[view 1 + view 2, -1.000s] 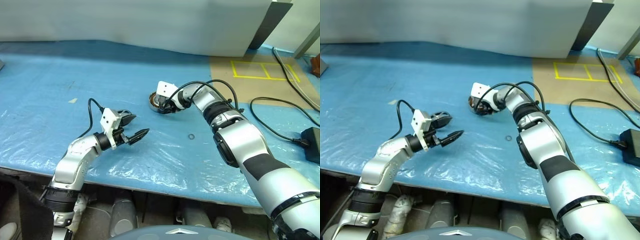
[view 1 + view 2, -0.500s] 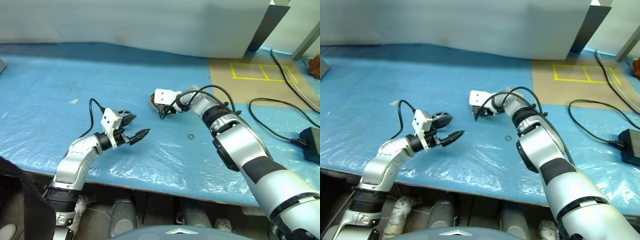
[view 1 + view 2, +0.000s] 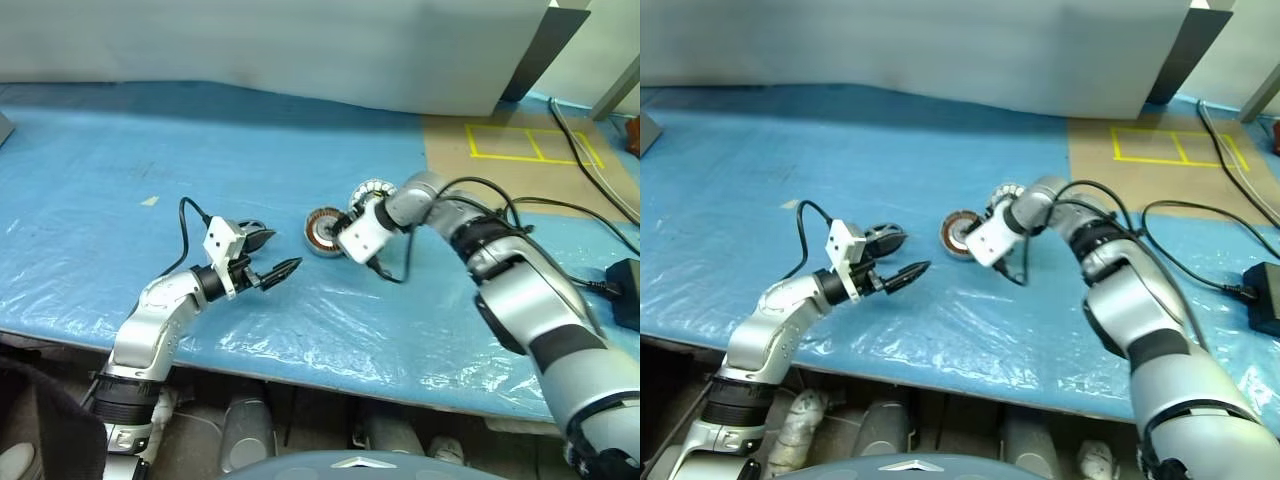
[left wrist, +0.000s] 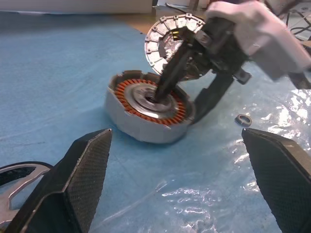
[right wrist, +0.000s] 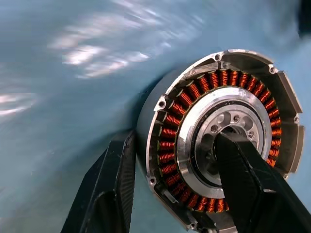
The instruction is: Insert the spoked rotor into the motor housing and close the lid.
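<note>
The motor housing [image 3: 324, 230] lies open-side up on the blue sheet, its copper windings ringing a silver centre [image 5: 214, 131]. My right gripper [image 5: 172, 145] is shut on it, one finger in the centre bore and the other against the outer wall. Just behind the housing is the lid [image 3: 371, 191], its segmented face showing in the left wrist view [image 4: 163, 36]. My left gripper [image 3: 278, 255] hovers open to the left of the housing, pointing at it, with nothing between its fingers. The spoked rotor [image 4: 14, 171] lies by the left gripper, partly hidden behind one finger.
A tiny metal ring [image 4: 243, 119] lies on the sheet just past the housing. Black cables [image 3: 560, 210] and a black adapter [image 3: 625, 290] lie at the right. A yellow tape square [image 3: 530, 140] marks the far right. The table's front edge [image 3: 300, 360] is near.
My right gripper has swung back toward me and rolled over, and the housing has come nearer with it. The lid now shows behind it. The left arm has not moved.
</note>
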